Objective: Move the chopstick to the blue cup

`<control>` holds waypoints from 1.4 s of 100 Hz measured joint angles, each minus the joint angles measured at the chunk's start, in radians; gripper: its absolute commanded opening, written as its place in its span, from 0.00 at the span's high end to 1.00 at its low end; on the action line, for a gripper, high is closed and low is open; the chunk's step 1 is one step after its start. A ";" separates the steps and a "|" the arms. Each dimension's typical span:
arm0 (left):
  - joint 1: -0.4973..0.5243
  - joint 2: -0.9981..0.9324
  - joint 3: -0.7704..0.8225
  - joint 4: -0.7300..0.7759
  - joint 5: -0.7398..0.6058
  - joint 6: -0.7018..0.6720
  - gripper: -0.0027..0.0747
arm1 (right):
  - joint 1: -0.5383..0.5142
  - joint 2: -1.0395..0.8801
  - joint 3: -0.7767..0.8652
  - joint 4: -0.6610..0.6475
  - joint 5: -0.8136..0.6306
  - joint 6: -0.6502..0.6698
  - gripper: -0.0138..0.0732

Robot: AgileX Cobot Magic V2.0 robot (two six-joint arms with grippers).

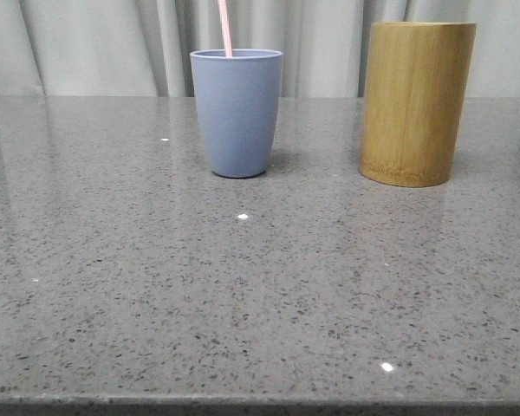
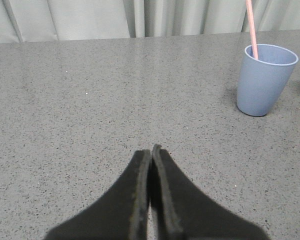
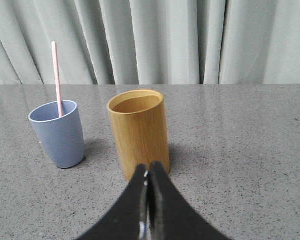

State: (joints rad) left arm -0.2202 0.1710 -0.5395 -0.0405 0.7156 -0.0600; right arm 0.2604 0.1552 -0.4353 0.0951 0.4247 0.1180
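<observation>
Left hand point(image 2: 151, 152) closed, empty | chopstick point(image 1: 225, 28) in blue cup point(image 1: 237, 113)

Chopstick point(image 1: 225, 28) stands in the cup point(image 1: 237, 111), leaning w/ top toward 11 o'clock. Cup sits on table point(image 1: 243, 286), far half, approx centre. Bamboo holder point(image 1: 416, 102) at cup's 3 o'clock, near but apart, same depth. Curtain point(image 1: 95, 43) behind both, 12 o'clock.
</observation>
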 measured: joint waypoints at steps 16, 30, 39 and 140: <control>0.000 0.000 0.004 0.001 -0.003 0.000 0.99 | 0.000 0.000 0.000 0.000 0.000 0.000 0.91; 0.002 -0.015 0.058 0.026 -0.053 0.000 0.99 | 0.000 0.000 0.000 0.000 0.000 0.000 0.91; 0.020 -0.047 0.136 0.030 -0.170 0.000 0.99 | 0.000 0.000 0.000 0.000 0.000 0.000 0.91; 0.171 -0.176 0.542 0.040 -0.548 0.000 0.99 | 0.000 0.000 0.000 0.000 0.002 0.000 0.91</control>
State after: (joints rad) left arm -0.0488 -0.0046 0.0027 0.0000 0.1675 -0.0600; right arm 0.2604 0.1552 -0.4353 0.0951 0.4266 0.1180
